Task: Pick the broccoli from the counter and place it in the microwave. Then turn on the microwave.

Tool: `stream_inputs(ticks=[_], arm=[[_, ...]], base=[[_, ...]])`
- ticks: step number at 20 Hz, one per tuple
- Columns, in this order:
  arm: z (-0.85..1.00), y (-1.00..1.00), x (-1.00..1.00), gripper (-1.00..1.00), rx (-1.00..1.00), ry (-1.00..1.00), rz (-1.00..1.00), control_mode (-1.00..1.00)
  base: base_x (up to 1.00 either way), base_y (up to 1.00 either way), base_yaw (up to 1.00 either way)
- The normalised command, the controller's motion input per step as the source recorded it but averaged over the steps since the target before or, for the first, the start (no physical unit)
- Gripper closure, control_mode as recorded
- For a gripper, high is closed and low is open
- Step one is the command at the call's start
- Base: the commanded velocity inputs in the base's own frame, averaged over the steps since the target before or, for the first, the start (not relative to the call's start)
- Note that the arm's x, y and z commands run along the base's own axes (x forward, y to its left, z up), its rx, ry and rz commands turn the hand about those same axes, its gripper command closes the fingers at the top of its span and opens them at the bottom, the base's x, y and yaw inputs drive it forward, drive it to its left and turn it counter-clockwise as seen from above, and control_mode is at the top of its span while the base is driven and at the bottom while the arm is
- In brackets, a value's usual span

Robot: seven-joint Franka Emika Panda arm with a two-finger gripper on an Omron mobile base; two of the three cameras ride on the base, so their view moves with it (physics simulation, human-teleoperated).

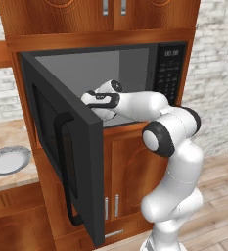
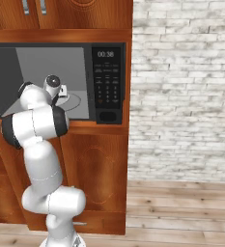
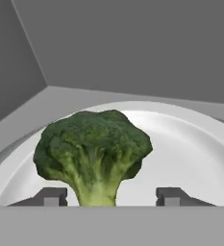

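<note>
While the door hangs open, "00:38" on microwave (image 2: 107,82) display.

Left base view: behind and left of the arm, looks forward and down at the open microwave (image 1: 135,78) from mid range; swung-out door (image 1: 61,147) nearest the lens, bench (image 1: 10,179) edge at far left. Right base view: behind and right, faces the same microwave (image 2: 61,82) more squarely, keypad (image 2: 107,82) central, brick wall (image 2: 181,96) on the right. Both share the cavity and the arm reaching in. Hand view: inside the cavity, very close, looks along the claw (image 3: 108,196) across the turntable (image 3: 180,158) at the broccoli (image 3: 92,151).
</note>
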Motion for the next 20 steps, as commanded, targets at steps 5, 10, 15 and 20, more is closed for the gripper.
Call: stream_inputs(ticks=[5,10,15,20], arm=[[0.02,0.0,0.02,-1.0,0.0,0.0,0.0,-1.0],[0.37,-0.11,-0.35,-1.0,0.0,-0.08,-0.01,-1.0],[0.35,-0.37,-0.69,-1.0,0.0,-0.1,-0.04,-1.0],[0.38,-0.66,-0.99,-1.0,0.0,-0.07,-0.05,-1.0]], base=[[0.0,0.0,0.0],[0.0,0.0,0.0],[0.0,0.0,0.0],[0.0,0.0,0.0]])
